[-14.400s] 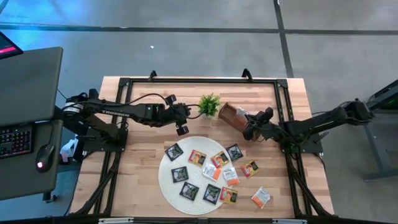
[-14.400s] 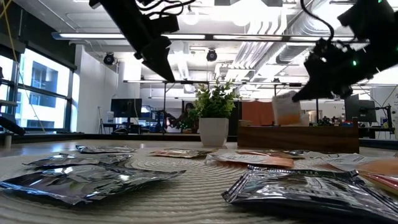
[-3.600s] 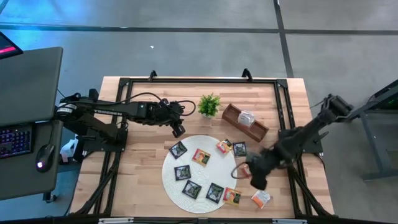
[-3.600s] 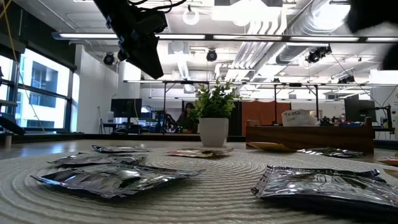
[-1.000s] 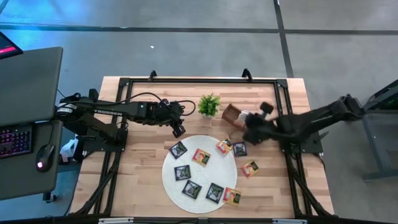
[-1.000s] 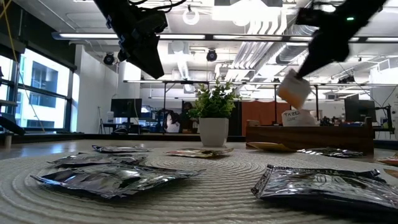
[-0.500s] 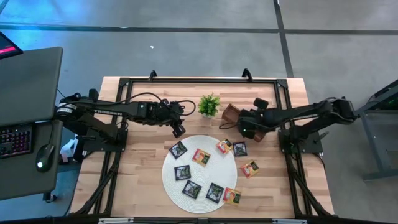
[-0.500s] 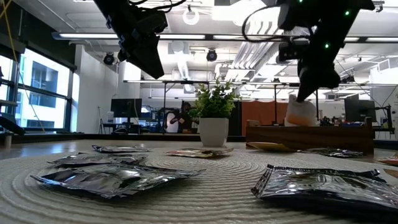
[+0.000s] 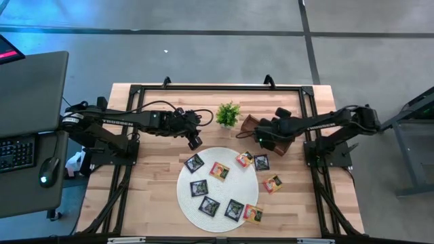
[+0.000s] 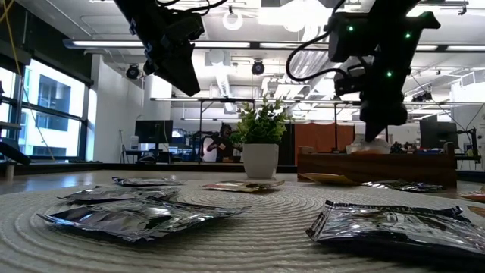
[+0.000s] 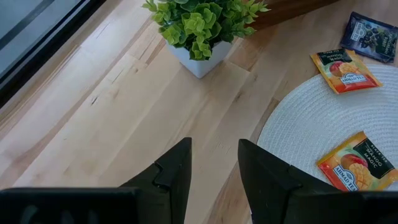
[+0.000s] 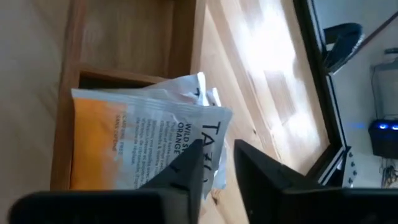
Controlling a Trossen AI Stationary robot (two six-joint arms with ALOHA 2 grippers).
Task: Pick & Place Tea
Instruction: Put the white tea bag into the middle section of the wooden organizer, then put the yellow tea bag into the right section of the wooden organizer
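Observation:
Several tea sachets, black (image 9: 199, 188) and orange (image 9: 218, 171), lie flat on a round white mat (image 9: 183, 177); one orange sachet (image 9: 272, 183) lies on the wood beside it. A white-and-orange sachet (image 12: 137, 146) stands on edge in the brown wooden tray (image 12: 62, 93), its top showing above the tray wall (image 10: 367, 146). My right gripper (image 12: 217, 149) is open just over this sachet, above the tray (image 9: 260, 140). My left gripper (image 11: 214, 146) hangs open over bare wood left of the plant (image 9: 194, 141). My right gripper comes slanting down from the table's right side, with its fingertips (image 12: 193, 155) close over the white upper edge (image 12: 208, 127) of the sachet in the tray. Whether they touch it, I cannot tell.
A small green plant in a white pot (image 9: 228, 114) stands just left of the tray's far end. A black frame (image 9: 217, 88) runs around the table's edges. Hardly any bare wood lies between the mat and the near edge.
My right gripper has come down toward the tray and tipped more steeply, carrying the white-and-orange sachet. The sachet hung in the air a second ago; now it sits in the tray with only its top above the wall.

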